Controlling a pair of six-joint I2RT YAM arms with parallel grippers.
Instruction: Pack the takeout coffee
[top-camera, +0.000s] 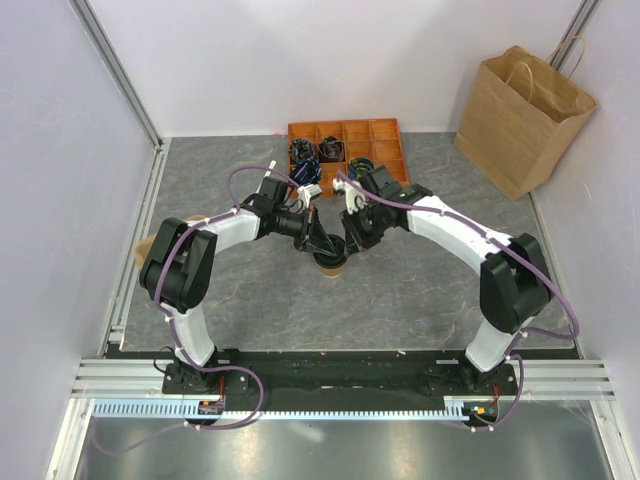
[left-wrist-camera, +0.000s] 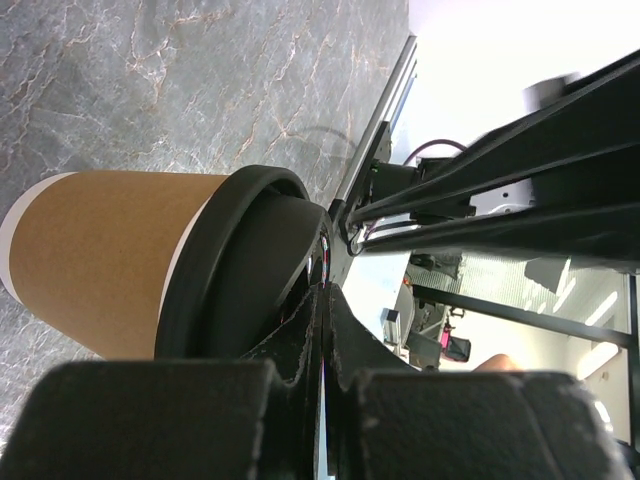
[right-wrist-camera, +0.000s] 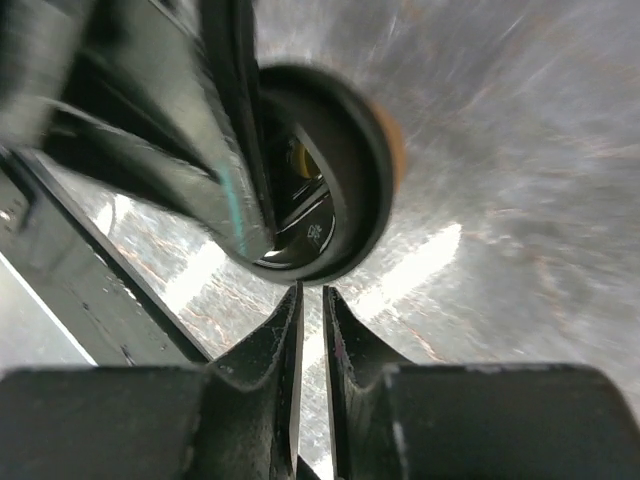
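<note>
Left gripper (left-wrist-camera: 322, 305), jaws shut, touches the cup's (left-wrist-camera: 110, 255) black lid (left-wrist-camera: 235, 275) — right gripper (right-wrist-camera: 311, 300), jaws barely parted, holds nothing beside it.

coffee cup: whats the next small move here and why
Probably open the right tool wider and ease it around the coffee cup: its fingers stand barely apart, holding nothing, short of the black lid, where the shut left tool rests.

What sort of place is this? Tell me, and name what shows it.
Probably a robot test cell, not a café: white panel walls, left arm and right arm bolted to a rail, and staged props: bag, tray, cup.
</note>
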